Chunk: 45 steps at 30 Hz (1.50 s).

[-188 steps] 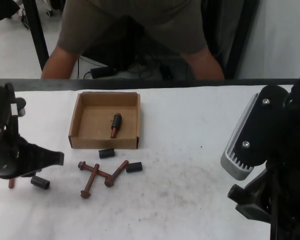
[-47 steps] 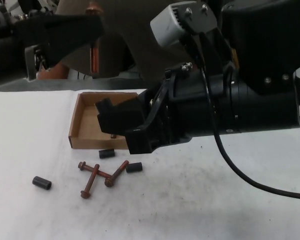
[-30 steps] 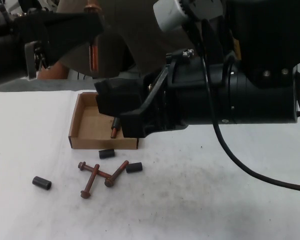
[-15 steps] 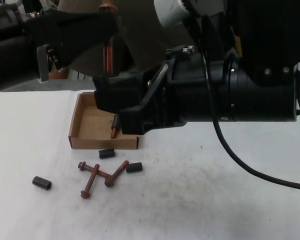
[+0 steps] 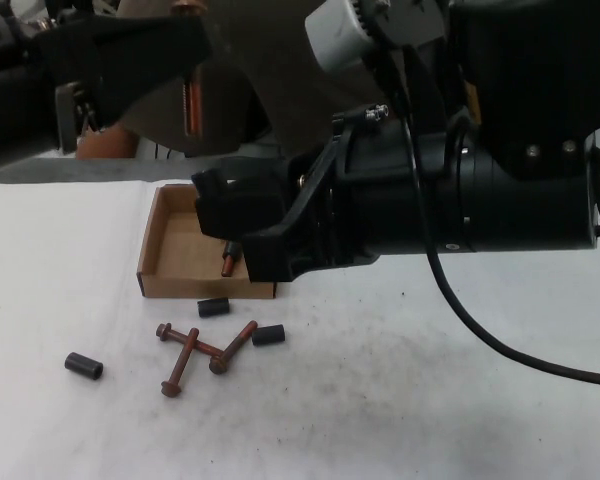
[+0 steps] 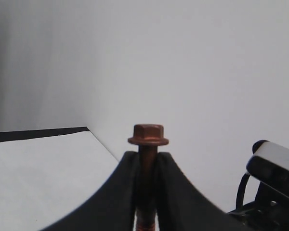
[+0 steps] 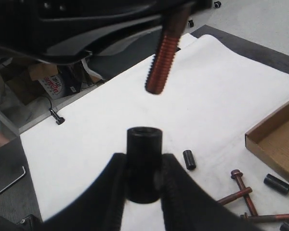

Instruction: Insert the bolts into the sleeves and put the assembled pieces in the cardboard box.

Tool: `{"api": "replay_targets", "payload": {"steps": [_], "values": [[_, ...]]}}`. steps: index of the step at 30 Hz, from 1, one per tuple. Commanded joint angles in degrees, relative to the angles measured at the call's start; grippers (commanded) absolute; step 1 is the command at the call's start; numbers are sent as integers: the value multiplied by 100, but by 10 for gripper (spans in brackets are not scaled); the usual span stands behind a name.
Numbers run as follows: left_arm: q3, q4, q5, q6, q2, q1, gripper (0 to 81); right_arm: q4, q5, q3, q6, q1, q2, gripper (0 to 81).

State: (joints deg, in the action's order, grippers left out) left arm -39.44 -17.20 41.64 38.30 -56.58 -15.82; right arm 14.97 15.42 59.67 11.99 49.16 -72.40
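Bench cover: white cloth sheet (image 5: 430, 400) spread under the right claw (image 7: 143, 167), with faint dark smudges (image 5: 325, 385) on the stretch nearer the camera than the claw.
Bench edge: dark strip (image 7: 253, 48) along the sheet's border, beyond the claw.
Rod: thin L-shaped metal rod (image 7: 9, 182) on a dark grey surface (image 7: 5, 154), well off to one side of the claw.
Cable: black lead with a plug end (image 7: 56, 116), just past the sheet's edge.
Wall: plain pale grey wall (image 6: 207, 62) behind the left claw (image 6: 147, 159).
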Motion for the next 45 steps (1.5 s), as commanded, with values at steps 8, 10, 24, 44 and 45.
{"api": "replay_targets", "payload": {"steps": [8, 10, 24, 44, 45], "values": [[-8, 480, 126, -51, 238, -15, 8, -373, 20, 19, -87, -14, -4, 0], [-8, 501, 126, -109, 284, -15, 8, -373, 20, 19, -100, -14, -4, 0], [-8, 501, 138, -107, 344, -38, 8, -504, -131, 30, -106, -14, -4, 0], [-8, 501, -196, -75, 344, -607, 8, -841, -106, 30, 144, -14, -4, 0], [-8, 501, -223, -192, 344, -667, 8, -838, -106, 30, 157, -14, -4, 0]]}}
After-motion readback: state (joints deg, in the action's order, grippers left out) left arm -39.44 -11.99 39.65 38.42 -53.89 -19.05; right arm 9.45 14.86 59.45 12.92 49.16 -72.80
